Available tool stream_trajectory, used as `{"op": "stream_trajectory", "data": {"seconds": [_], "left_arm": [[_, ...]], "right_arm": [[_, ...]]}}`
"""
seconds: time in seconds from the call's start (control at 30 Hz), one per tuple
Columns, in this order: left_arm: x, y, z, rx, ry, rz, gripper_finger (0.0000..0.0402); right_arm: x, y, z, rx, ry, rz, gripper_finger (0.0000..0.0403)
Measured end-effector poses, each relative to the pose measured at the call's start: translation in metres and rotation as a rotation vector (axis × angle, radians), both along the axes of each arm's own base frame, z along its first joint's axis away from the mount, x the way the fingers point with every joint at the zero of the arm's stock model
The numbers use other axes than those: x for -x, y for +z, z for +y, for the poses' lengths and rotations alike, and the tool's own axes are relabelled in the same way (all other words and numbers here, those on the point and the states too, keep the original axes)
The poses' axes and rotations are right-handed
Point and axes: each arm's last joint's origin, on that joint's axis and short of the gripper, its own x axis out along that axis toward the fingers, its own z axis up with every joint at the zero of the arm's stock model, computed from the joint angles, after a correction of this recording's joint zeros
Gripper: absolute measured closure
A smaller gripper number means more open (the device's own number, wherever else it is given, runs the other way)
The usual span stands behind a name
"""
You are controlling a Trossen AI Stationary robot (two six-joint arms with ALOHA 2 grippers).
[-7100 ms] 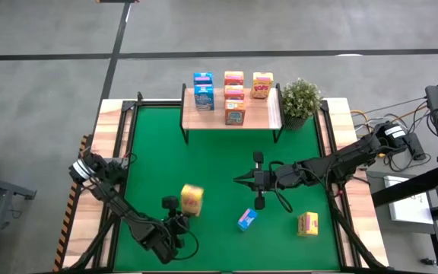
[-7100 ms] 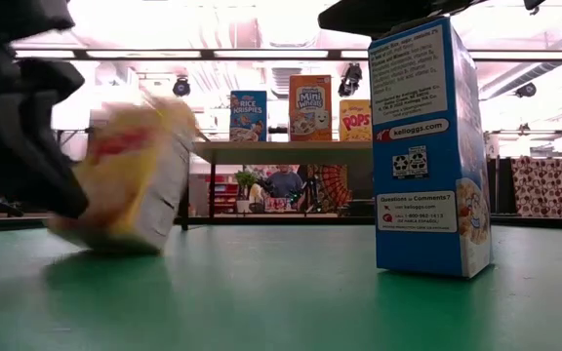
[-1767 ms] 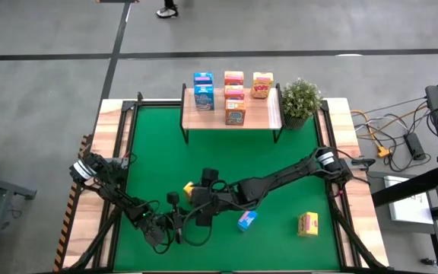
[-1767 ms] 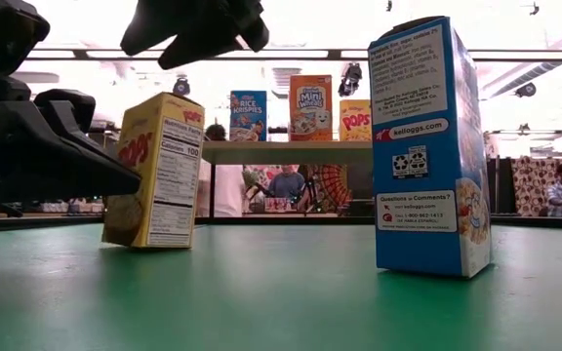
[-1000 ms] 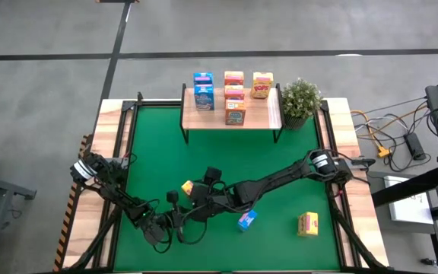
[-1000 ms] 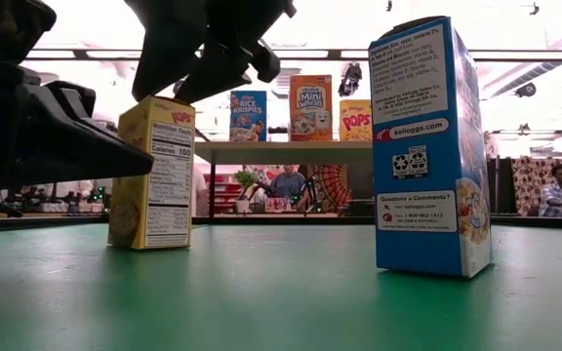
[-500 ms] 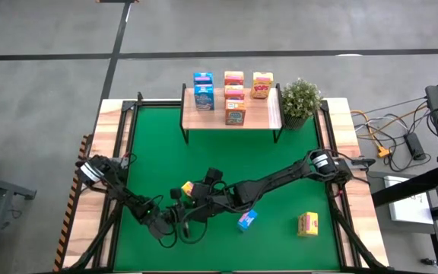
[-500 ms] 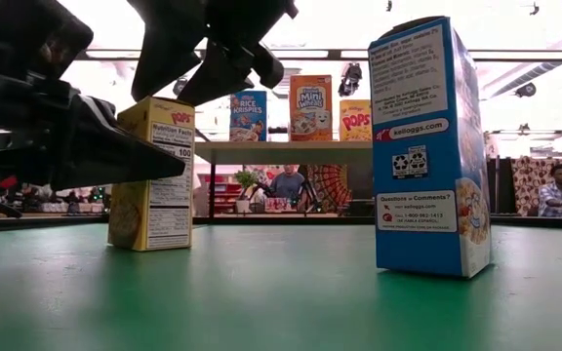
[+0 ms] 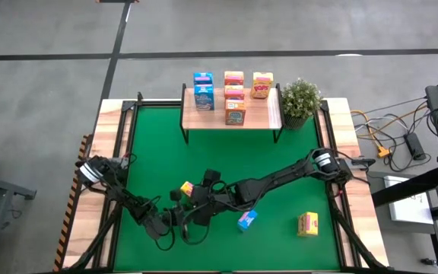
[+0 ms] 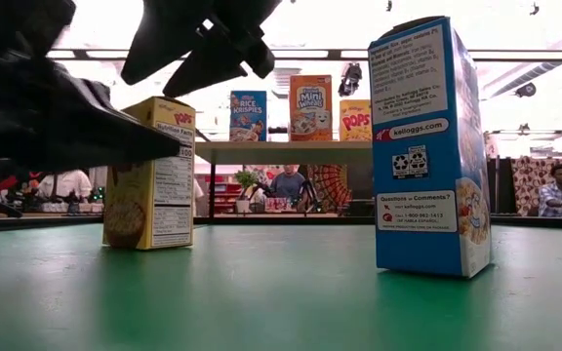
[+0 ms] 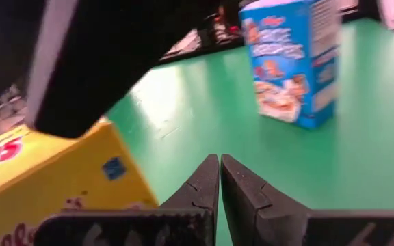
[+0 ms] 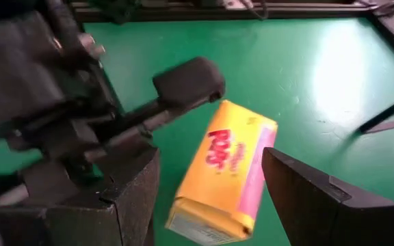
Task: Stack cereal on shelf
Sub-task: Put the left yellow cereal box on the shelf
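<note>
Yellow box (image 12: 224, 171) reads "POPS"; blue box (image 10: 429, 146) shows "kellogg's.com"

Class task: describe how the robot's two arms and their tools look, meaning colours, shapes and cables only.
Both arms are dark, slim and jointed, with thin black cables looping beside them. The left tool ends in two black, tapering, wedge-shaped fingers. The right tool has broad, blocky black fingers. A pale ring marks the right arm.
</note>
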Motion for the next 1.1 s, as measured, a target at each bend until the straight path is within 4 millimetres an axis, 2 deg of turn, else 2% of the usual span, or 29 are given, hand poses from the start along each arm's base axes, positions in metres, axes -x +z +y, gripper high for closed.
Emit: {"op": "stream_trajectory", "data": {"seconds": [0.3, 0.5, 0.67, 1.1], "left_arm": [[0.030, 0.017, -0.032, -0.044, -0.157, -0.030, 0.0402], [0.046, 0.031, -0.041, -0.099, -0.091, -0.066, 0.0402], [0.049, 0.036, -0.043, -0.119, -0.099, -0.068, 0.0402], [0.051, 0.035, -0.044, -0.119, -0.105, -0.067, 0.0402]], "right_arm": [[-0.002, -0.004, -0.003, 0.022, -0.063, -0.011, 0.0156], [-0.004, -0.006, -0.004, 0.021, -0.094, -0.024, 0.0156], [-0.007, -0.017, -0.002, 0.026, -0.093, -0.008, 0.0156], [-0.006, -0.021, -0.006, 0.035, -0.099, 0.018, 0.0156]]}}
